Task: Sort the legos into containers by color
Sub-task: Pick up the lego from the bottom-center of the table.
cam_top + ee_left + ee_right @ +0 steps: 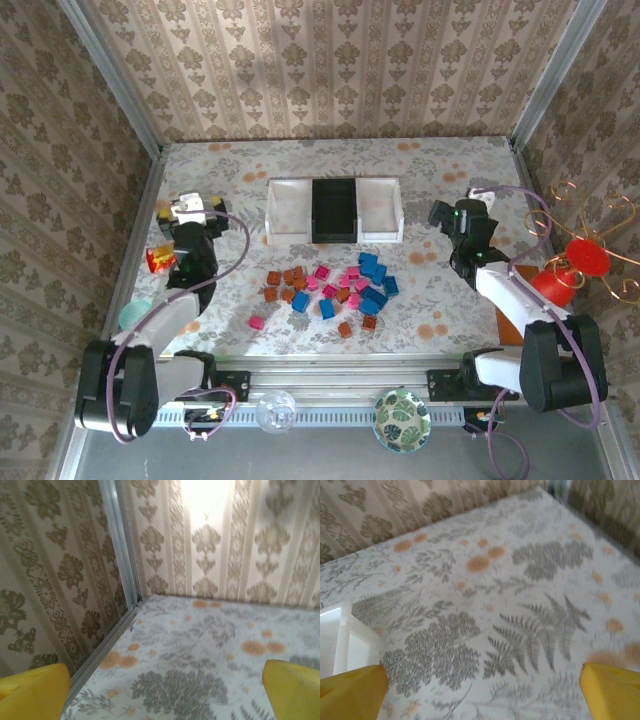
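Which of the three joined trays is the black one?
The middle rectangular open tray is black; the left white tray and the right white tray flank it.

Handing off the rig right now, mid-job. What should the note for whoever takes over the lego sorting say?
Left tool: open, empty, left of the containers.
Right tool: open, empty, to their right.
Legos: pink, blue and orange-brown, mixed in a loose pile on the table in front of the containers. One pink brick lies apart at the near left.
Containers: white, black, white, joined in a row, and all look empty.
Done: nothing sorted.
Left: every brick, by color.
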